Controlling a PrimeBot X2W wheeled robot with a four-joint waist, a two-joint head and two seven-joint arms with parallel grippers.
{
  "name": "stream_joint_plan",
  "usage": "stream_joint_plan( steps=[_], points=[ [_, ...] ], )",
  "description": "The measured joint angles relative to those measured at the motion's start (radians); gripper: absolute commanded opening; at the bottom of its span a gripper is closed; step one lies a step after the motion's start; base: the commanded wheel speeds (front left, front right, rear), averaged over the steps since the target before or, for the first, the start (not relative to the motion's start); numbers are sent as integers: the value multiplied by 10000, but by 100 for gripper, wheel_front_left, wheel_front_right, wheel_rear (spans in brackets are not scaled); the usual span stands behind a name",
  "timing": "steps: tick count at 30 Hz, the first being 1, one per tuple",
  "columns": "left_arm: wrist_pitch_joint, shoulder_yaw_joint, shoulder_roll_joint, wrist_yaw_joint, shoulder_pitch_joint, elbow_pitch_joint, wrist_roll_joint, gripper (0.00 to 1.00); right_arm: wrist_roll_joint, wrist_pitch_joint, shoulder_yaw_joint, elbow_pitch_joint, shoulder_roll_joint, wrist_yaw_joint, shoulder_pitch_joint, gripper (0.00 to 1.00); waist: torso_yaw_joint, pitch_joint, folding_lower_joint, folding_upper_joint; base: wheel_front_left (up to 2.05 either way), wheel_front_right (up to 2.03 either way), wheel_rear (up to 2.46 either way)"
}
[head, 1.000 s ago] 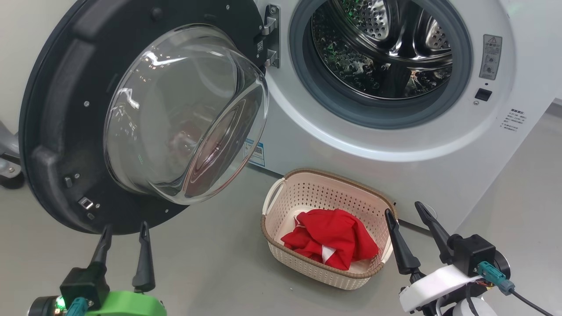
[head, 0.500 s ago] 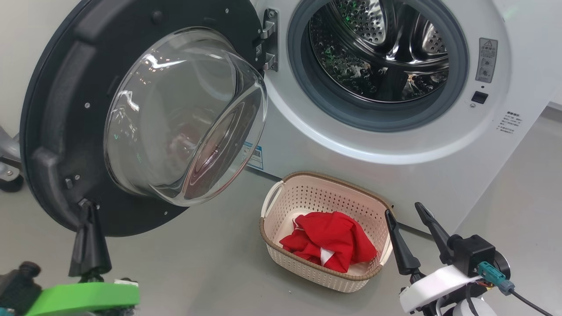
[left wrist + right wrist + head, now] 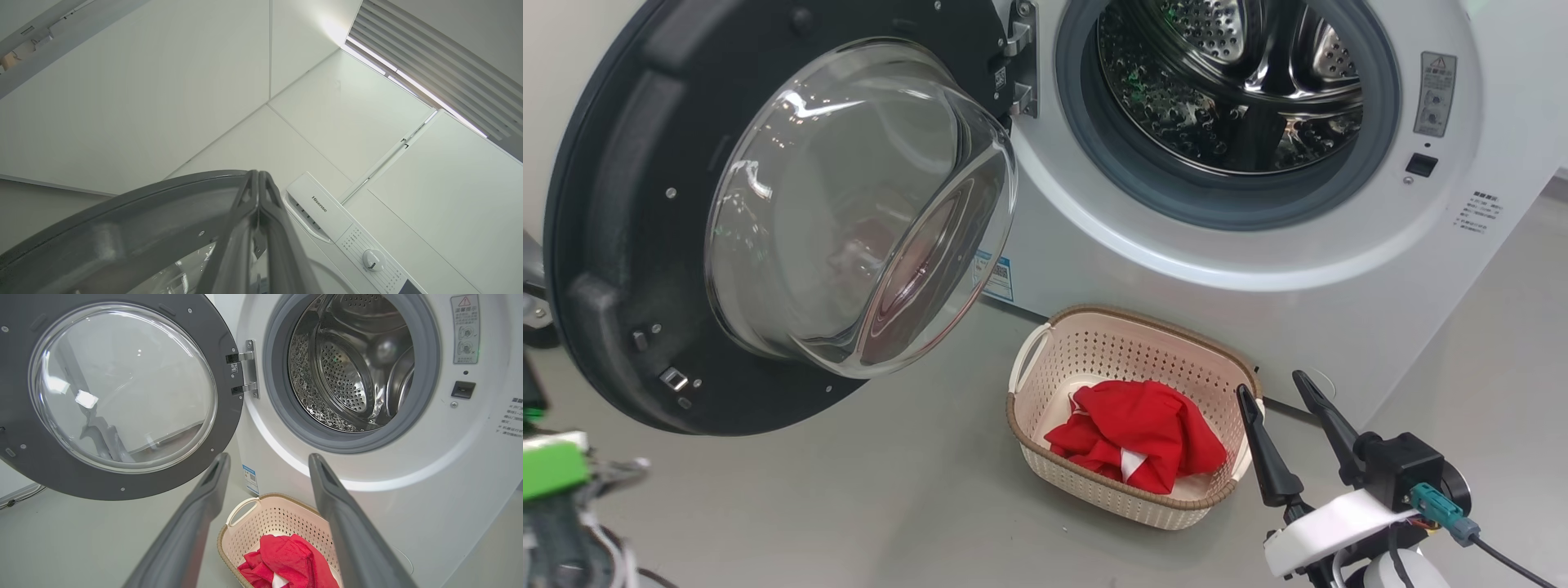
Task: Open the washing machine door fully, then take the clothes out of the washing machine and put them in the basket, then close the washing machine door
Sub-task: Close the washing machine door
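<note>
– While the door [image 3: 613,204] hangs wide at left, why is the left gripper [image 3: 258,179] pinched together beside it?
– Likely to push it shut: clothes [image 3: 1143,433] lie in the basket [image 3: 1127,343]; the right gripper [image 3: 1270,383] hangs spread, at right.

Writing on the washing machine [image 3: 1160,269]
"Hisense" in dark letters on the white drawer panel [image 3: 319,203] at its top; a grey warning label [image 3: 464,328] on its front bears a red triangle with an exclamation mark — its print, the blue label [image 3: 250,478] and the side text [image 3: 1476,214] are too small to read
</note>
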Motion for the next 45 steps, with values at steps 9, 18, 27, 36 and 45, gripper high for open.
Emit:
stream_joint_plan(
  steps=[9,18,27,36,45],
  points=[
    [872,1804,1227,320,-942,1141,-1450,0,-71,0,29,-73,-31,0,-265,100,-209,357,0,0,0,0,0],
    [1973,2443,2000,752,-1570,2874,-2709,0,-73,-2,-19,-84,-186,0,-424,100,-510,723,0,0,0,0,0],
    [2844,2295,2360,959,-1923,4086,-3135,0,-82,-2,-36,-88,-228,0,-589,100,-676,935,0,0,0,0,0],
    [3672,1737,2420,895,-1932,4855,-3313,0,-82,-2,-35,-81,-232,0,-630,100,-741,1011,0,0,0,0,0],
    [4435,1574,2560,439,-2048,5196,-3804,0,-82,-2,-35,-63,-270,2,-762,100,-791,1046,0,0,0,0,0]
  ],
)
